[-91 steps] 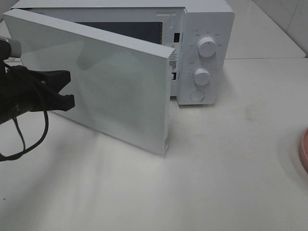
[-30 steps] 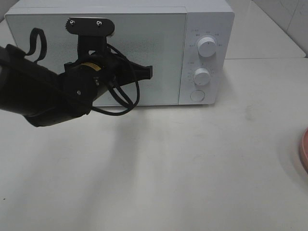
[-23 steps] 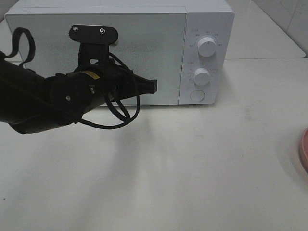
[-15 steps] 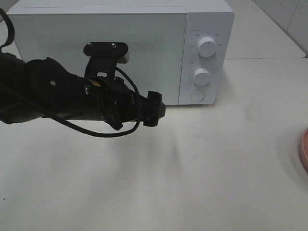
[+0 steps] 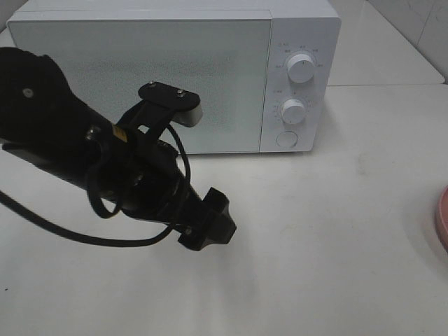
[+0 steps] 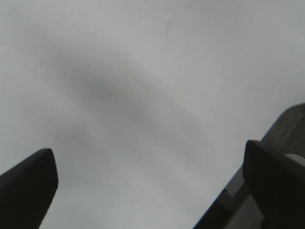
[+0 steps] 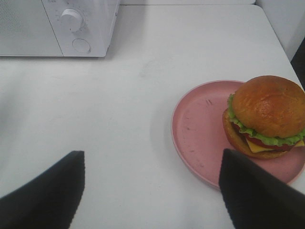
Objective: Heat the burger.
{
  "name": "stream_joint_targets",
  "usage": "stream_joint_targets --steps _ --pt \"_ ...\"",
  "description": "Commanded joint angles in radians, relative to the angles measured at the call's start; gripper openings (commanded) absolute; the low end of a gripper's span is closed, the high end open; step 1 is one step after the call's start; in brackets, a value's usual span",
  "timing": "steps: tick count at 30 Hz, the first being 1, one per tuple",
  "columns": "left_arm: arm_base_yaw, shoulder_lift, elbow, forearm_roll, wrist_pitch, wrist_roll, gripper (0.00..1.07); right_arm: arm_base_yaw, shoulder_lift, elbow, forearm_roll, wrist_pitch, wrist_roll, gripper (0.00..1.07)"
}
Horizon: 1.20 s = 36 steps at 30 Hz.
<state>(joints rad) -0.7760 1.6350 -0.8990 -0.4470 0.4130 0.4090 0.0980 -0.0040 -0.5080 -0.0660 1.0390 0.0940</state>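
The burger (image 7: 267,114), with a golden-brown bun, green lettuce, patty and cheese, sits on the far side of a round pink plate (image 7: 200,129) in the right wrist view. My right gripper (image 7: 152,200) is open and empty, short of the plate above the white table. Only the plate's edge (image 5: 443,218) shows at the right border of the high view, where the burger is out of view. The white microwave (image 5: 175,77) stands at the back with its door shut. My left gripper (image 5: 207,222) hangs over the table in front of the microwave, open and empty (image 6: 152,191).
The microwave has two knobs (image 5: 301,68) (image 5: 294,110) and a round button (image 5: 286,138) on its right panel. It also shows in the right wrist view (image 7: 57,24). The black left arm (image 5: 84,154) with its cable covers part of the door's lower left.
The microwave door, open three seconds ago, is now shut. My left arm has swung from the door down and right, away from the microwave, over the table.
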Motion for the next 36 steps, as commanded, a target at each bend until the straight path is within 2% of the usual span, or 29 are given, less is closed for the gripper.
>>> stream_joint_targets --steps 1,2,3,4,6,7,9,10,11,12,13,14,15,17,18,20,21,22,27,29,30,32,36 --pt "0.061 -0.053 0.004 0.014 0.112 -0.044 0.98 -0.003 -0.027 0.001 0.0 -0.001 -0.01 0.76" --pt "0.113 -0.077 0.004 0.015 0.174 -0.079 0.98 -0.003 -0.027 0.001 0.0 -0.001 -0.01 0.76" --pt "0.144 -0.092 0.004 0.015 0.207 -0.086 0.98 -0.003 -0.027 0.001 0.0 -0.001 -0.01 0.76" --pt "0.144 -0.092 0.004 0.015 0.207 -0.086 0.98 -0.003 -0.027 0.001 0.0 -0.001 -0.01 0.76" --pt "0.239 -0.133 0.004 0.015 0.304 -0.086 0.98 -0.003 -0.027 0.001 0.0 -0.001 -0.01 0.76" --pt "0.239 -0.133 0.004 0.015 0.304 -0.086 0.98 -0.003 -0.027 0.001 0.0 -0.001 -0.01 0.76" --pt "0.34 -0.184 0.004 0.018 0.418 -0.086 0.98 -0.003 -0.027 0.001 0.0 -0.001 -0.01 0.76" --pt "0.34 -0.184 0.004 0.018 0.418 -0.086 0.98 -0.003 -0.027 0.001 0.0 -0.001 -0.01 0.76" --pt "0.408 -0.219 0.004 0.023 0.482 -0.086 0.98 -0.003 -0.027 0.001 0.0 -0.001 -0.01 0.76" --pt "0.408 -0.219 0.004 0.023 0.482 -0.086 0.98 -0.003 -0.027 0.001 0.0 -0.001 -0.01 0.76" --pt "0.483 -0.254 0.004 0.037 0.538 -0.086 0.98 -0.003 -0.027 0.001 0.0 -0.001 -0.01 0.76" --pt "0.52 -0.273 0.004 0.046 0.566 -0.086 0.98 -0.003 -0.027 0.001 0.0 -0.001 -0.01 0.76" --pt "0.52 -0.273 0.004 0.046 0.566 -0.086 0.98 -0.003 -0.027 0.001 0.0 -0.001 -0.01 0.76" --pt "0.623 -0.33 0.004 0.074 0.635 -0.112 0.98 -0.003 -0.027 0.001 0.0 -0.001 -0.01 0.76" --pt "0.623 -0.33 0.004 0.074 0.635 -0.112 0.98 -0.003 -0.027 0.001 0.0 -0.001 -0.01 0.76" --pt "0.715 -0.386 0.004 0.123 0.682 -0.169 0.98 -0.003 -0.027 0.001 0.0 -0.001 -0.01 0.76" --pt "0.715 -0.386 0.004 0.123 0.682 -0.169 0.98 -0.003 -0.027 0.001 0.0 -0.001 -0.01 0.76" --pt "0.768 -0.426 0.004 0.141 0.692 -0.214 0.98 -0.003 -0.027 0.001 0.0 -0.001 -0.01 0.76" --pt "0.819 -0.52 0.024 0.195 0.691 -0.269 0.98 -0.003 -0.027 0.001 0.0 -0.001 -0.01 0.76" --pt "0.821 -0.594 0.069 0.26 0.684 -0.316 0.98 -0.003 -0.027 0.001 0.0 -0.001 -0.01 0.76" --pt "0.821 -0.594 0.069 0.26 0.684 -0.316 0.98 -0.003 -0.027 0.001 0.0 -0.001 -0.01 0.76" --pt "0.821 -0.697 0.139 0.314 0.659 -0.352 0.98 -0.003 -0.027 0.001 0.0 -0.001 -0.01 0.76" --pt "0.821 -0.776 0.194 0.332 0.645 -0.366 0.98 -0.003 -0.027 0.001 0.0 -0.001 -0.01 0.76"
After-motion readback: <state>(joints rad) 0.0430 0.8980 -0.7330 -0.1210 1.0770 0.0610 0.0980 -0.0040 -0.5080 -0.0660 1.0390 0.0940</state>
